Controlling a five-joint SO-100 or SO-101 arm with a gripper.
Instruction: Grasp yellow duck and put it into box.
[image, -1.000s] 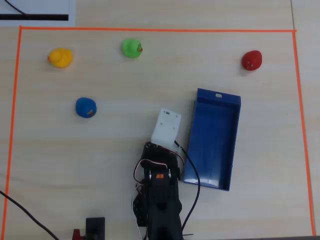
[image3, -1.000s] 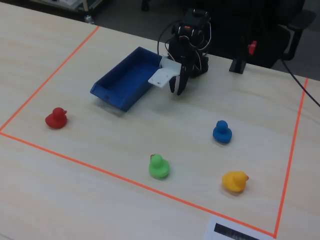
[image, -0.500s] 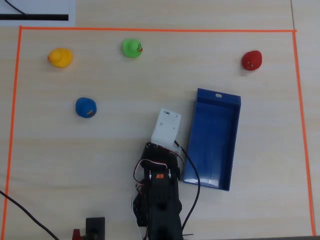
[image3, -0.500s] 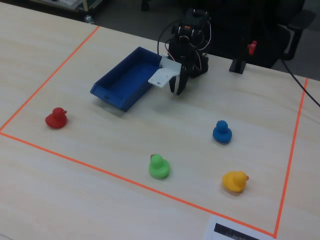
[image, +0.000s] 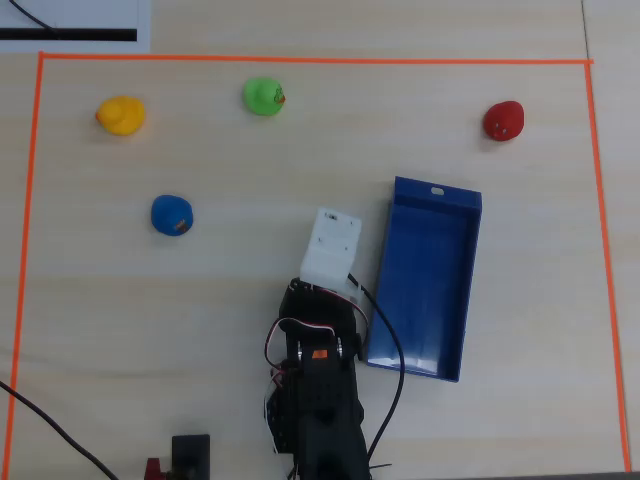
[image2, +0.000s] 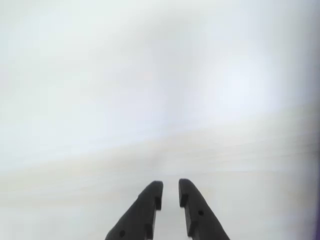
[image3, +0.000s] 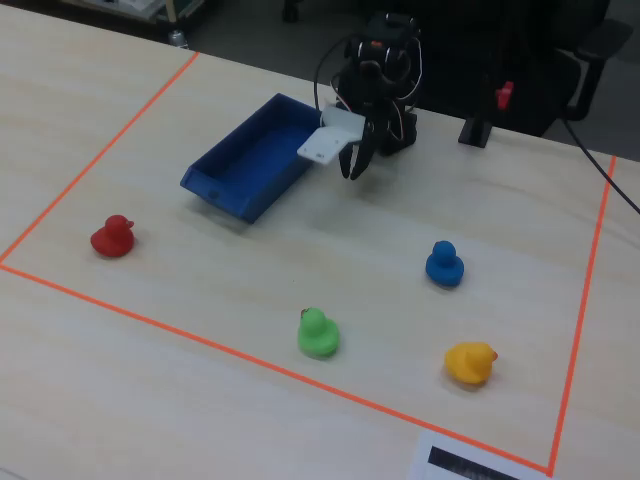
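Yellow duck (image: 120, 115) is located in the upper left corner of the taped area in the overhead view, well apart from the claw (image3: 354, 170), which hangs near the arm base beside the box (image: 425, 280). In that view the duck lies up and to the left of the claw, on the side away from the box; in the fixed view (image3: 470, 363) it is seen at lower right, near the orange tape (image3: 578, 305). No clear long axis can be read on the duck, as it appears rounded.

The claw is empty. In the wrist view its 2 fingers (image2: 145, 210) are seen close together with only a narrow gap, so it is judged nearly clenched.

A blue toy (image: 172, 215) sits roughly between claw and duck and is likely best passed on its upper side. A green duck (image: 263, 96) stands to the right of the target in the overhead view, with open tabletop (image: 250, 250) between them. The tape edge runs just beyond the duck, so little room is left on that side.
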